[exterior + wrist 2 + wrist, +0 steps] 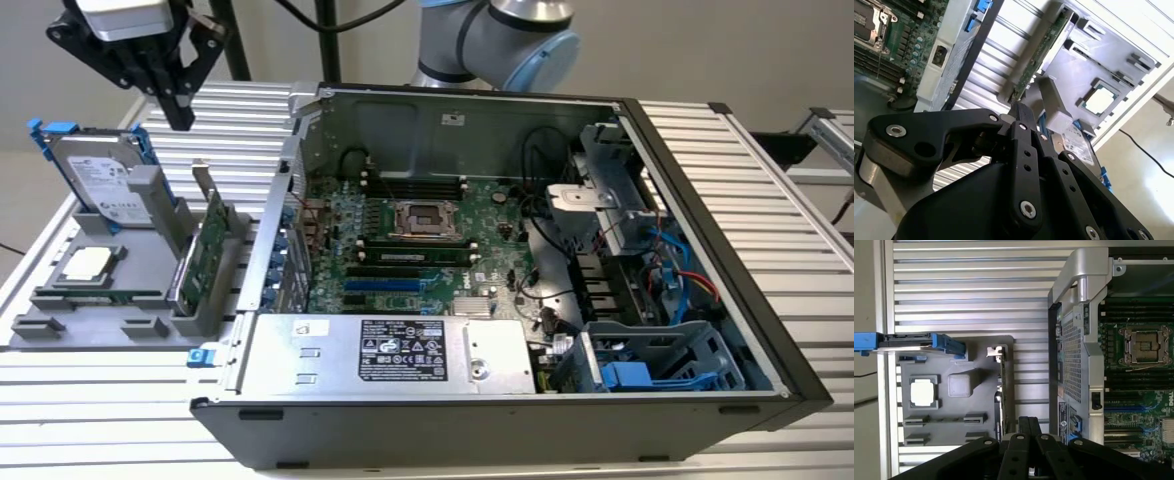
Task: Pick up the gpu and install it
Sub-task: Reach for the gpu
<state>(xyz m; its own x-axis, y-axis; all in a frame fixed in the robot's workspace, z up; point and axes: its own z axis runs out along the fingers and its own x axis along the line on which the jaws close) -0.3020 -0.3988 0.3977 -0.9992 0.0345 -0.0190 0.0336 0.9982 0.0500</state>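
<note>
The gpu (pixel 207 250) stands on edge in a slot of the grey holder (pixel 80 325) at the exterior view's left, green board face showing, its silver bracket at the far end. My gripper (pixel 178 108) hangs high above the holder, beyond the gpu, black fingers together and holding nothing. In the first wrist view the gpu (pixel 1003 390) is seen edge-on as a thin line just ahead of my gripper (pixel 1029 424). In the second wrist view the gpu (pixel 1041 50) lies past my gripper (pixel 1021 114).
The open computer case (pixel 694 200) lies on its side to the holder's right, motherboard (pixel 400 250) exposed with blue card slots (pixel 387 287). A silver hard drive in a blue frame (pixel 100 180) and a processor chip (pixel 87 263) also sit in the holder. A ribbed metal table (pixel 107 400) carries everything.
</note>
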